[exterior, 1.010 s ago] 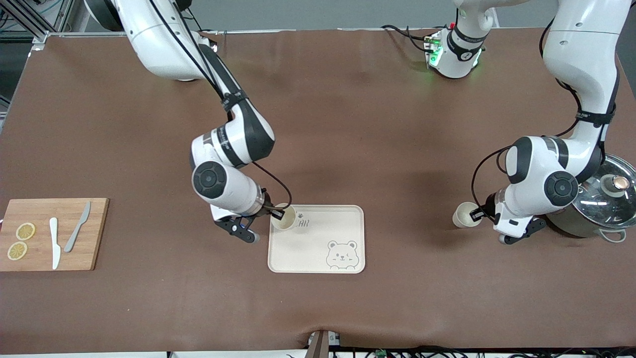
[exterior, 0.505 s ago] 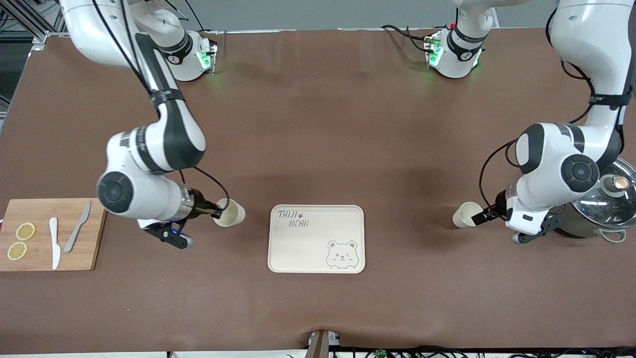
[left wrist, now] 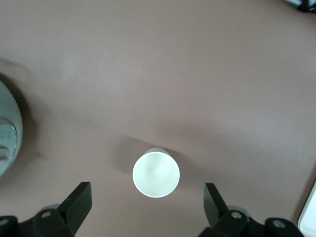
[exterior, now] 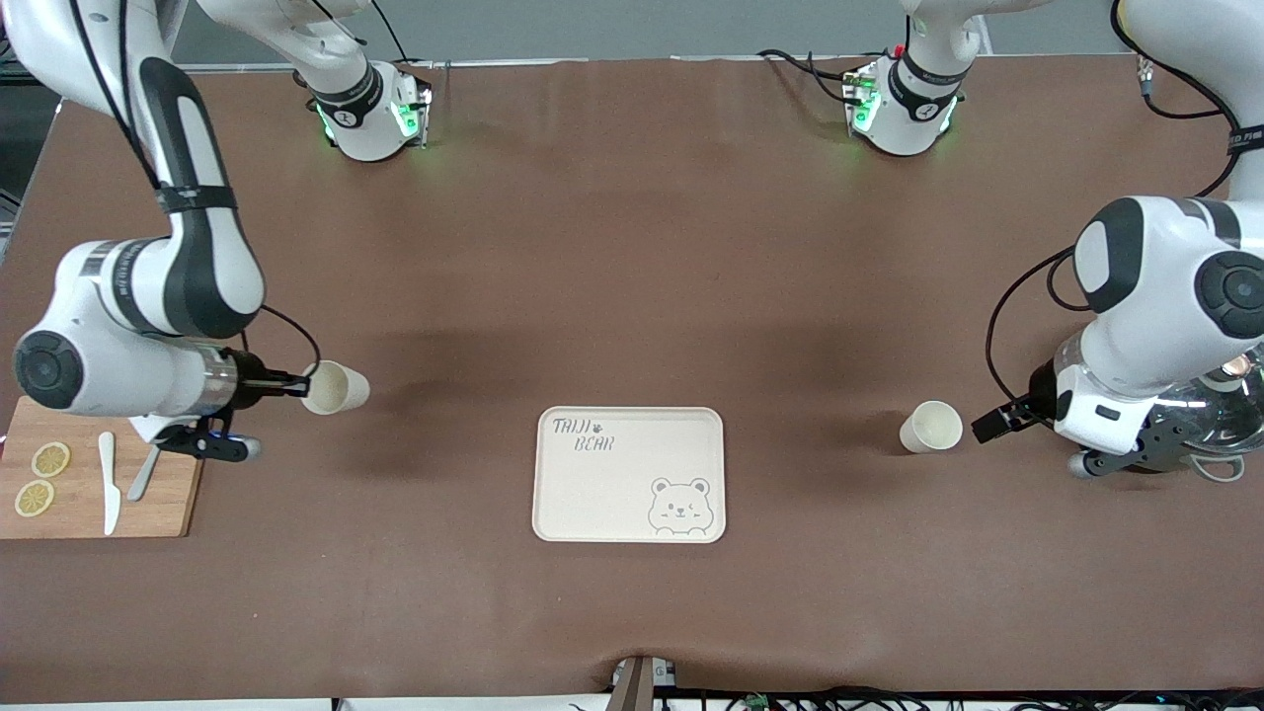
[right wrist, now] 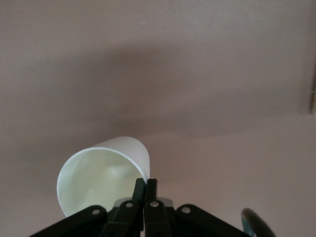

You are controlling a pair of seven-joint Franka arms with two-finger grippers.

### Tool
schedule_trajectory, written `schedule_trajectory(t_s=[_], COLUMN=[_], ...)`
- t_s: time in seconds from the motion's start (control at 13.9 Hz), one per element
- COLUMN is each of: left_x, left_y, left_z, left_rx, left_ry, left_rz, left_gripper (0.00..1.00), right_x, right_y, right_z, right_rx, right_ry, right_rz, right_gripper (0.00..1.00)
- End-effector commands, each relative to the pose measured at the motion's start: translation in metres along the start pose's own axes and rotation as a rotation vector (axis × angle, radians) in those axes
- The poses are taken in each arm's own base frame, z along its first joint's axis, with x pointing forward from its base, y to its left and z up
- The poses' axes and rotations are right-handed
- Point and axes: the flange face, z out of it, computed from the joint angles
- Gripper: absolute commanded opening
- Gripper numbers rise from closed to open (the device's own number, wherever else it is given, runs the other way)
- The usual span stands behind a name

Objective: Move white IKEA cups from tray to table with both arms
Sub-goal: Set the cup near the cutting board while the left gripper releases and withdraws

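Note:
My right gripper (exterior: 296, 386) is shut on the rim of one white cup (exterior: 336, 387), holding it tilted in the air over the table between the cutting board and the tray. In the right wrist view the shut fingers (right wrist: 146, 185) pinch that cup's wall (right wrist: 98, 177). The other white cup (exterior: 930, 427) stands upright on the table toward the left arm's end. My left gripper (exterior: 992, 425) is open and empty, high above it and apart from it. In the left wrist view this cup (left wrist: 156, 173) stands clear between the spread fingers (left wrist: 79, 205).
A bear-printed tray (exterior: 612, 494) lies mid-table with nothing on it. A wooden cutting board (exterior: 178, 494) with lemon slices and two knives lies at the right arm's end. A grey-green pot with a glass lid (exterior: 1220, 415) stands under the left arm's wrist.
My right arm has carried its cup off the tray and away toward the cutting board. My left gripper has let go of the other cup and risen high above it.

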Motion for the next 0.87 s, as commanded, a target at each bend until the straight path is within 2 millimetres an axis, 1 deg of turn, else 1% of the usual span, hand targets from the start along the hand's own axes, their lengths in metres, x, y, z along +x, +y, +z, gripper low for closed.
schedule_trajectory(t_s=[0.0, 0.07, 0.22, 0.36, 0.43, 0.51, 0.65, 0.79], left_x=[0.001, 0.002, 0.006, 0.011, 0.014, 0.016, 0.017, 0.015], left_y=[-0.002, -0.002, -0.005, -0.005, -0.004, -0.004, -0.004, -0.005], left_z=[-0.032, -0.041, -0.059, -0.077, -0.087, -0.098, -0.112, -0.132], left_rx=[0.012, 0.007, 0.004, 0.002, 0.002, 0.001, 0.0, 0.002], left_ry=[0.04, 0.054, 0.086, 0.105, 0.113, 0.119, 0.124, 0.135], left_rz=[0.083, 0.115, 0.178, 0.214, 0.214, 0.214, 0.213, 0.209], left_gripper=[1.0, 1.0, 1.0, 1.0, 1.0, 1.0, 1.0, 1.0], right_x=[-0.013, -0.014, -0.016, -0.019, -0.02, -0.02, -0.02, -0.02], right_y=[0.031, 0.051, 0.079, 0.096, 0.099, 0.102, 0.113, 0.119], right_z=[0.01, 0.02, 0.039, 0.062, 0.07, 0.074, 0.075, 0.076], right_rx=[-0.028, -0.021, -0.015, -0.015, -0.017, -0.017, -0.013, -0.012], right_ry=[0.005, 0.018, 0.045, 0.064, 0.075, 0.072, 0.07, 0.071], right_rz=[-0.064, -0.095, -0.13, -0.144, -0.159, -0.165, -0.168, -0.187], right_gripper=[0.0, 0.0, 0.0, 0.0, 0.0, 0.0, 0.0, 0.0])
